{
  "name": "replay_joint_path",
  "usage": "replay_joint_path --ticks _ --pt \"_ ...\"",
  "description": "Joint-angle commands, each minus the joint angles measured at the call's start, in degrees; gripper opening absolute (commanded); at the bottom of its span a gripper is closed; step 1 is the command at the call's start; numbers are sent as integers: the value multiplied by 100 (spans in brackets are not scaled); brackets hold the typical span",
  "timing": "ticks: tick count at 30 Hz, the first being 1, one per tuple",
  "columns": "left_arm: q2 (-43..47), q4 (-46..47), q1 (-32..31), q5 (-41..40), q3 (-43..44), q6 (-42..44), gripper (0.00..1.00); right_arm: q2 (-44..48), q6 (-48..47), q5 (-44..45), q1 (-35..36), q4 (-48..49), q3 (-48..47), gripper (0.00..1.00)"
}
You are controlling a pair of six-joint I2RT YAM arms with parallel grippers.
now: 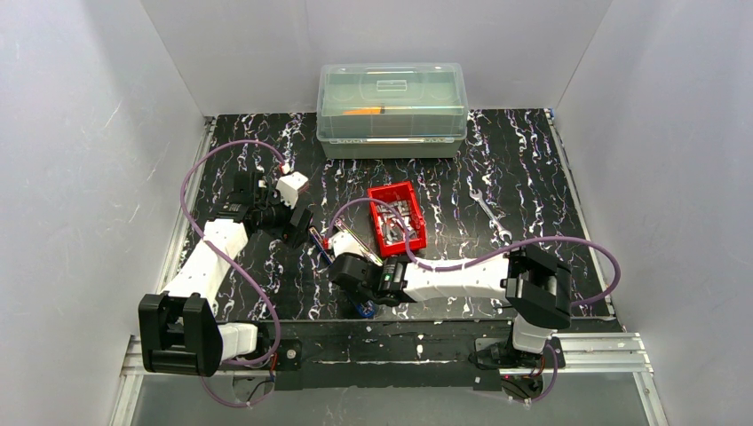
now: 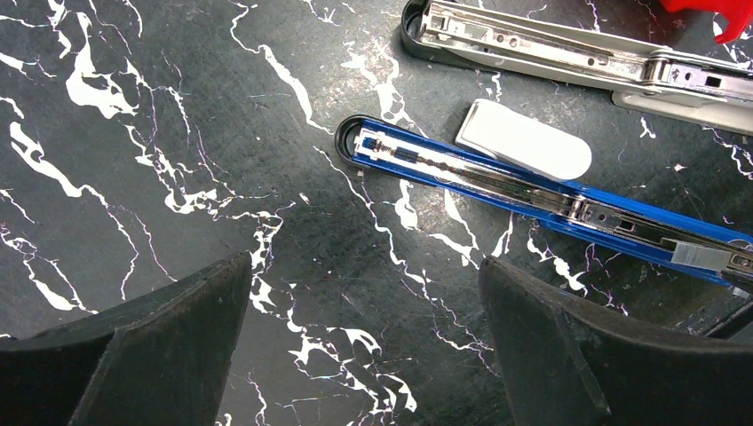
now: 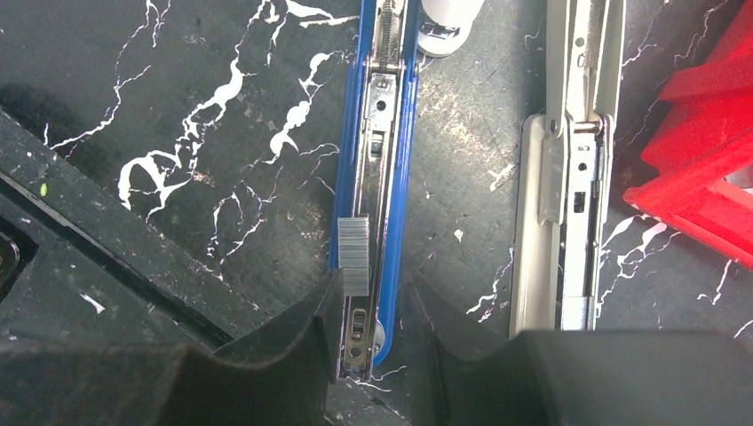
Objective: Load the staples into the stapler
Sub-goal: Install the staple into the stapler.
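Observation:
A blue stapler (image 3: 391,169) lies flat on the mat with its magazine channel showing; the left wrist view shows it as well (image 2: 497,182). A short silvery strip of staples (image 3: 355,256) rests along the left rim of that channel. My right gripper (image 3: 375,297) is open, with one finger on each side of the blue stapler's near end, and the strip lies just past its left fingertip. More staples (image 1: 401,216) lie in a red bin (image 1: 391,190). My left gripper (image 2: 366,262) hangs wide open over bare mat, short of the stapler's other end.
A second, grey-white stapler (image 3: 577,160) lies open beside the blue one, next to the red bin (image 3: 710,151). A white rounded piece (image 2: 524,139) sits against the blue stapler. A clear lidded box (image 1: 392,106) stands at the back, and a wrench (image 1: 489,213) lies to the right.

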State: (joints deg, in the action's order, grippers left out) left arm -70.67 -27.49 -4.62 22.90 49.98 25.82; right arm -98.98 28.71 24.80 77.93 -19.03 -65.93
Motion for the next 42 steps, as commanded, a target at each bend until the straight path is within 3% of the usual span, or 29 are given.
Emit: replay_joint_path --ticks 1,42 --pt "141 -135 32 110 129 -60 99 -95 -193 -51 73 76 -304 38" --pt "-45 -90 32 44 197 -114 99 -417 -496 -57 82 109 -614 36"
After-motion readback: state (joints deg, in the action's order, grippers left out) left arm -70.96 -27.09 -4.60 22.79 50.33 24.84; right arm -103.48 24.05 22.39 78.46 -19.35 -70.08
